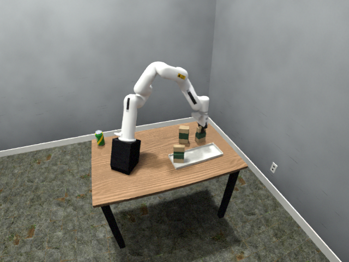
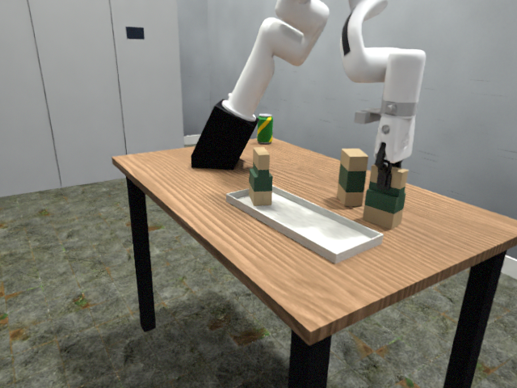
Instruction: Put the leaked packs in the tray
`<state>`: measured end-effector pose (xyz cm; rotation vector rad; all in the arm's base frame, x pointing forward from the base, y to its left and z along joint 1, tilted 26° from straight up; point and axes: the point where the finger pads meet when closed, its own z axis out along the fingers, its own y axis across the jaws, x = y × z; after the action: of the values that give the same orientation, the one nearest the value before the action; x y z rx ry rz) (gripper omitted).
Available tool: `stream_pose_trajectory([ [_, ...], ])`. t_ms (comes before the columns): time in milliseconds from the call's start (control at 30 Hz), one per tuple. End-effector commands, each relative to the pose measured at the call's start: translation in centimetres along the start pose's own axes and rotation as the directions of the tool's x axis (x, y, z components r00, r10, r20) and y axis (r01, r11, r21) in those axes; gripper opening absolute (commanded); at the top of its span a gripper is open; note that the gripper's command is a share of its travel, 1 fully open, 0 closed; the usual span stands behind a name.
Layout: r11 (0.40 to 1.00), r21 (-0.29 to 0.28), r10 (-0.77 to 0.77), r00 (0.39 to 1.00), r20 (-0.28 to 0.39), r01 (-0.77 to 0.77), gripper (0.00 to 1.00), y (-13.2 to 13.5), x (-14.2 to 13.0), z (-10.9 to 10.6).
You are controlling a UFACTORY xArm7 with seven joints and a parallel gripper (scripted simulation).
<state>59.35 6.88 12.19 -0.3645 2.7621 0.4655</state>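
Exterior view: gripper narrowly clamped on upright coffee pack.

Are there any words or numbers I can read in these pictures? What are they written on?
No words or numbers can be read anywhere.
Yellow sticker on the robot arm: a dark mark, too small to read.
Green can with a yellow stripe: no letters visible.
Three coffee packs, such as the one in the tray: plain green bands, no text.
Dark plate on the wall: blank.
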Motion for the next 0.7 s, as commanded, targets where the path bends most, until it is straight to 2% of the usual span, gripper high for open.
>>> stream_pose_trajectory([
  [0, 1.0, 0.0, 0.0, 1.0, 0.0, 0.0, 0.25, 0.0, 0.0, 0.0],
  [433, 1.0, 0.0, 0.0, 1.0, 0.0, 0.0, 0.25, 0.0, 0.0, -0.1],
  [667, 1.0, 0.0, 0.0, 1.0, 0.0, 0.0, 0.25, 0.0, 0.0, -1.7],
])
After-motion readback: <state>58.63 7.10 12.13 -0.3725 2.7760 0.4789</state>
